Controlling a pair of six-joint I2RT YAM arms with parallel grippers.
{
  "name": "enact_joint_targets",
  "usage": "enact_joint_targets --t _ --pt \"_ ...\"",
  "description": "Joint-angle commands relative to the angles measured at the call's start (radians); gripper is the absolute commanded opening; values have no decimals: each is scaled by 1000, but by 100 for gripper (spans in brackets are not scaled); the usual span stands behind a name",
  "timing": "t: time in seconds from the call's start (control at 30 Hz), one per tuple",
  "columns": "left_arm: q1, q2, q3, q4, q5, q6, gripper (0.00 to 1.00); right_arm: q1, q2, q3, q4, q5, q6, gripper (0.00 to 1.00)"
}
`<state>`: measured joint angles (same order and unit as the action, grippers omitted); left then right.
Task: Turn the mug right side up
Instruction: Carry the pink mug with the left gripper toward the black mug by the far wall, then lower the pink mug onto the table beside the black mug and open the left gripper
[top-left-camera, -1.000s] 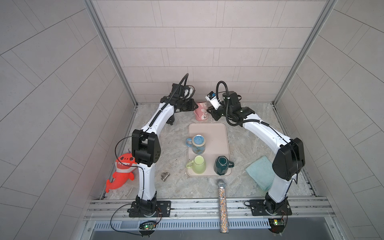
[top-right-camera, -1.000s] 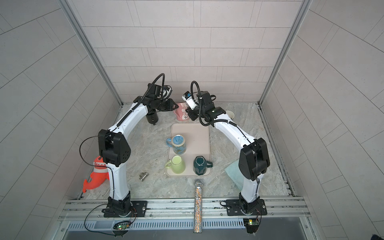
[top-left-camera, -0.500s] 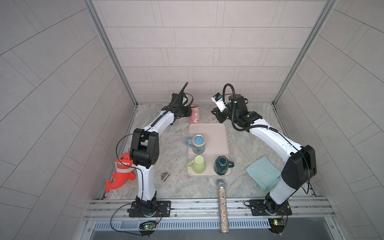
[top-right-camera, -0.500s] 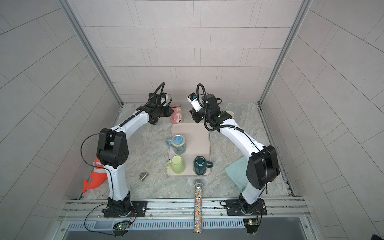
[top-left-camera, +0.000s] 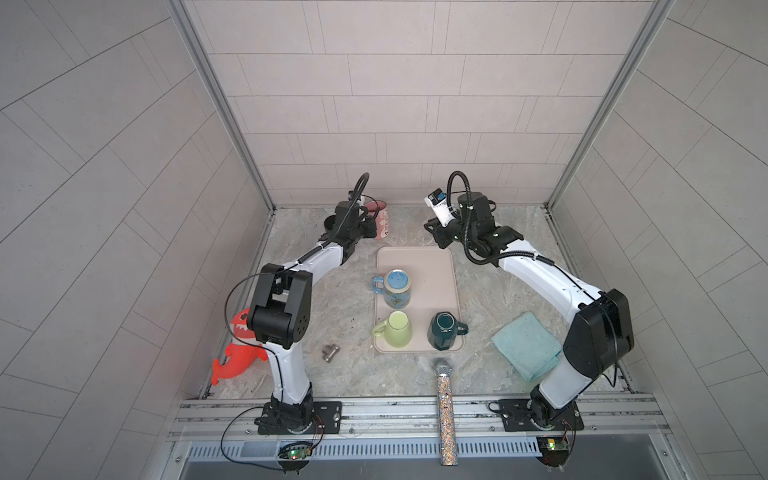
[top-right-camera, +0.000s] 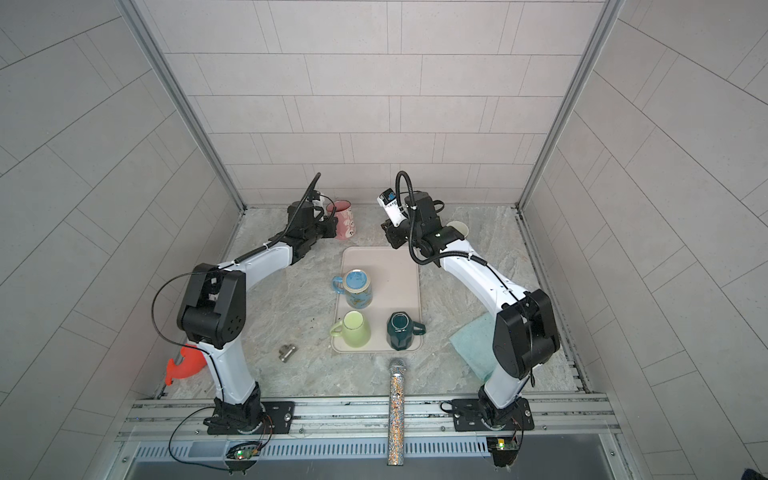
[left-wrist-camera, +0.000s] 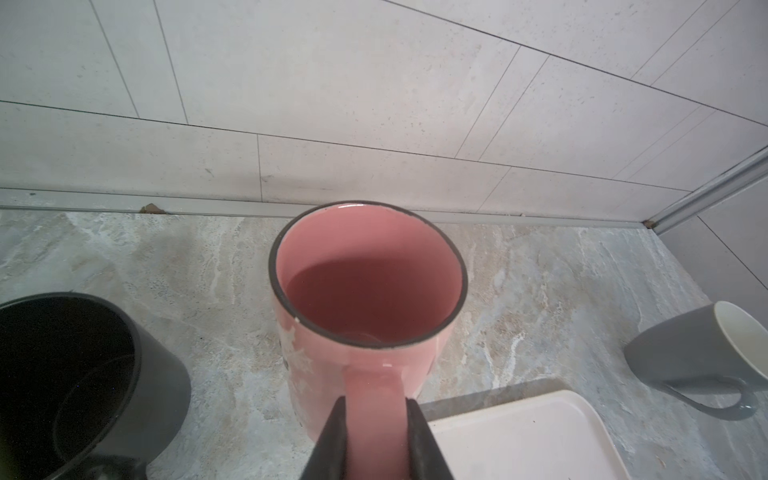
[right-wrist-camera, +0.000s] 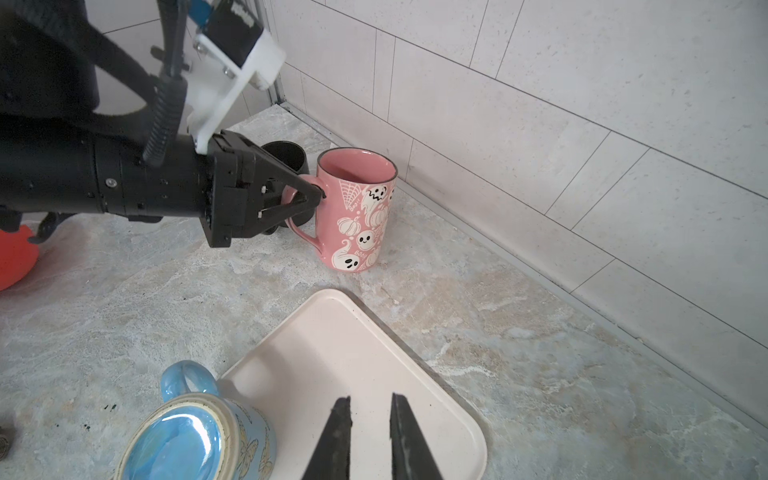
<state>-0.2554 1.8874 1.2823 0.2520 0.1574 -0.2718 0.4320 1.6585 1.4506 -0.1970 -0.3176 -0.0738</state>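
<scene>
Left wrist view: pink mug (left-wrist-camera: 365, 299) upright, handle pinched

The left hand (left-wrist-camera: 374, 401) pinches the handle, which points straight back at it. Beyond, the mug's long axis is vertical, mouth up, seemingly resting on the tabletop (left-wrist-camera: 166, 257). The right hand (right-wrist-camera: 368, 401), slightly spread and empty, is farther off.

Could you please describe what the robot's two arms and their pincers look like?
The left arm and right arm have white links, bulky black joints and a black ribbed cable at the wrist. The left pincer and right pincer are black and tapering. A white bracket with a blue part tops each wrist.
</scene>
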Motion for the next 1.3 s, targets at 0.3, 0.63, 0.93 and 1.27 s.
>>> enact_joint_targets --t 0.3,0.63,0.93,1.27 --pt "1 -72 -165 523 -90 58 0 -4 -40 -22 45 -18 36 19" --pt "-2 -25 -224 660 -89 86 0 -6 -42 -24 47 -17 37 19" --pt "-13 17 -236 696 -95 118 0 -9 -50 -33 46 -20 39 19" --pt "-31 52 -245 714 -109 145 0 -12 -52 -39 45 -26 40 19"
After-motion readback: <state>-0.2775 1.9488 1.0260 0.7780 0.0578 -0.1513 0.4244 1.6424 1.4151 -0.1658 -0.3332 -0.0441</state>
